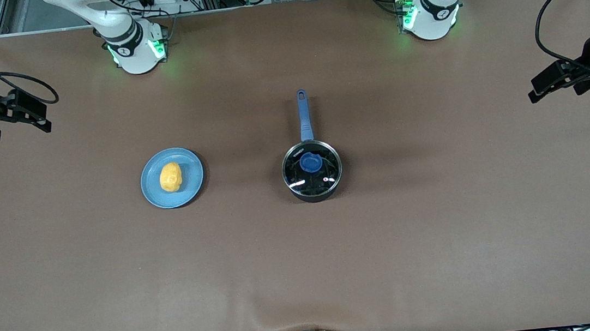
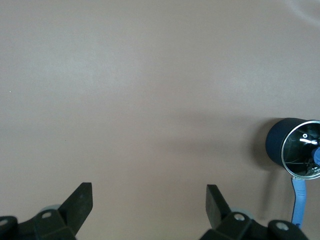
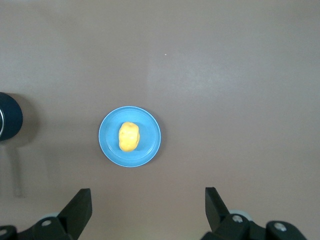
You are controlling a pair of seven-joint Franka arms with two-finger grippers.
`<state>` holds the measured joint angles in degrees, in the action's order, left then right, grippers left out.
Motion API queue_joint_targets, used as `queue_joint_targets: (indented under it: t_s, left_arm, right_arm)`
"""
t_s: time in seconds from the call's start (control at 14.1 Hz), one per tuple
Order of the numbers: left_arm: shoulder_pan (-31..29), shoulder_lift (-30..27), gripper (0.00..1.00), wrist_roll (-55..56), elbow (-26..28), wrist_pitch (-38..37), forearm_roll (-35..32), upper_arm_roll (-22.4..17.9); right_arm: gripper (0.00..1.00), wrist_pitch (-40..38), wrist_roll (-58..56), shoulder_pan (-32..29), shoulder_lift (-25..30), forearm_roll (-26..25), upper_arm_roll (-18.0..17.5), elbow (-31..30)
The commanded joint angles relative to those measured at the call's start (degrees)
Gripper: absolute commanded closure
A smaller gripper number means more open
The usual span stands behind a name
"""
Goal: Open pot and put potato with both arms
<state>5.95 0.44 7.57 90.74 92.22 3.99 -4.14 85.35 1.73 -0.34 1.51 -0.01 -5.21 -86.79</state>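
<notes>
We see the small black saucepan (image 1: 312, 171) with its blue-knobbed glass lid (image 1: 310, 162) on, mid-table; the yellow lumpy potato (image 1: 170, 177) waits on the light-blue plate (image 1: 192, 190) toward the right arm's end. The left gripper (image 2: 149, 202) and the right gripper (image 3: 148, 206) hang wide apart and empty over the side edges.

A high front camera looks down across the table (image 1: 306, 274) toward both bases. Each wrist camera looks straight down from well above; the pot (image 2: 295, 147) appears in all three views, the plate (image 3: 150, 145) in two.
</notes>
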Motion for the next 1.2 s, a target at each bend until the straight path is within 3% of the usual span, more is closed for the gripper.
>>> queue_joint_targets:
  t_s: [0.0, 1.13]
  left_arm:
    - [0.73, -1.41, 0.0, -0.71, 1.1, 0.77, 1.1, -0.87]
    - [0.29, -0.88, 0.0, -1.24, 0.22, -0.02, 0.75, -0.87]
  right_arm:
    - [0.0, 0.08, -0.5, 0.17, 0.6, 0.36, 0.29, -0.48]
    - [0.0, 0.08, -0.59, 0.08, 0.6, 0.88, 0.29, -0.48]
